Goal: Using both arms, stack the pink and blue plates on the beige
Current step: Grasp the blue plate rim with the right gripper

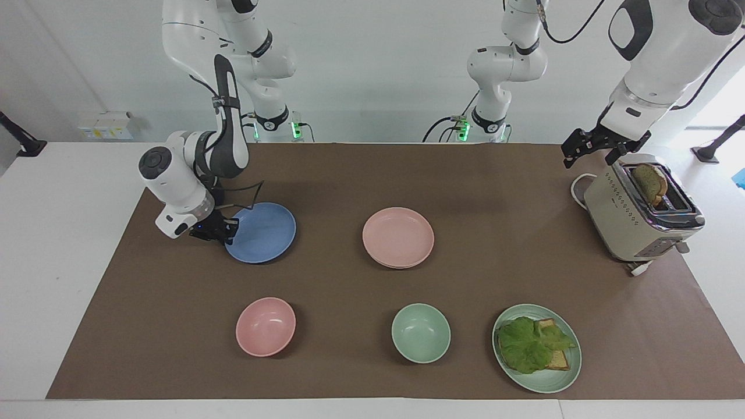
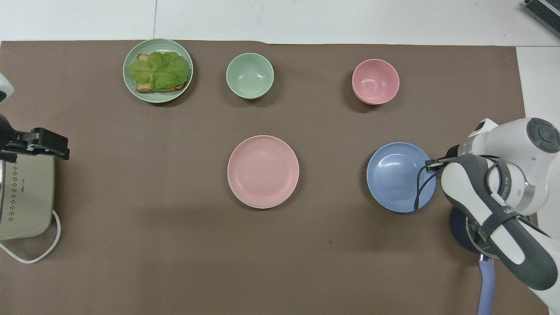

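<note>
Blue plate (image 1: 261, 232) lies flat on the brown mat (image 1: 326, 174) toward the right arm's end of the table in the facing view, with the right gripper (image 1: 224, 231) clenched on its rim at the edge toward that end; the plate appears barely raised on that side, though this cannot be confirmed. At the middle of the mat, the pink plate (image 1: 398, 235) sits squarely on the beige plate (image 1: 401, 265), of which only a thin pale rim shows beneath. The left gripper (image 1: 598, 149) hangs released over the toaster (image 1: 637, 212) at the left arm's end, waiting and holding nothing. In the overhead view, the blue plate (image 2: 400, 177) sits beside the pink plate (image 2: 263, 170), well apart from it, and the right gripper (image 2: 431, 164) meets its rim at the edge away from the stack. A sliver of the beige plate (image 2: 258, 205) shows under the pink one on the side nearer to the robots. The left gripper (image 2: 46, 142) shows spread fingers above the toaster (image 2: 24, 197). Assessment: the pink plate is already stacked; the blue plate is gripped but not yet carried over, so roughly half the work remains. Being round, the plates have no long axis and no heading; each lies level, open face up.
</note>
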Robot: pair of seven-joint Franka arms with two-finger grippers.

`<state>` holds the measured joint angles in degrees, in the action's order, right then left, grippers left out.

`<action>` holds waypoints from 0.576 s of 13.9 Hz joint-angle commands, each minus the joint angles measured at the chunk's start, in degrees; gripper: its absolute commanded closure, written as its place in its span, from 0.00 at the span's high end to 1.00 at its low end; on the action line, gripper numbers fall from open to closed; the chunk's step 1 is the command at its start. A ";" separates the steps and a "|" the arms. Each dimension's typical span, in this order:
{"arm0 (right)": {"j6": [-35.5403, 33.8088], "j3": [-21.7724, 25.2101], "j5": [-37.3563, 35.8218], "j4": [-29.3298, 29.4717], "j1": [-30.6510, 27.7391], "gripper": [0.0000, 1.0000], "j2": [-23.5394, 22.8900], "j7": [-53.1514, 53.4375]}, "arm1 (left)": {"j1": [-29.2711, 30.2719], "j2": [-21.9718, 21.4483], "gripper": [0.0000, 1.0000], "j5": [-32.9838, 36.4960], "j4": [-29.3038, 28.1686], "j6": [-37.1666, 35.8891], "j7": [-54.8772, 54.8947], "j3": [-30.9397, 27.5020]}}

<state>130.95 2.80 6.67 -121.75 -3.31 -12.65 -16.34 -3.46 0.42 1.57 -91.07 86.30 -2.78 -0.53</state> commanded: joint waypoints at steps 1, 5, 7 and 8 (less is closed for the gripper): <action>-1.03 -0.42 1.51 0.98 -0.65 0.00 0.16 -1.50 | 0.30 -1.21 1.00 0.45 -1.31 0.09 0.23 0.18; -6.65 -0.77 1.51 4.49 0.23 0.00 3.58 -1.50 | 0.30 -1.21 1.00 0.45 -1.31 0.10 0.23 0.18; -9.12 -1.13 1.42 5.56 0.32 0.00 6.13 -1.41 | 0.30 -1.21 1.00 0.45 -1.31 0.18 0.23 0.18; -9.48 -1.13 1.42 5.65 0.41 0.00 7.53 -1.68 | 0.30 -1.21 1.00 0.45 -1.39 0.10 0.31 0.18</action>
<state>123.41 1.99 6.71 -116.27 -2.59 -8.16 -16.38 -3.46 0.42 1.57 -91.08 86.30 -2.78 -0.53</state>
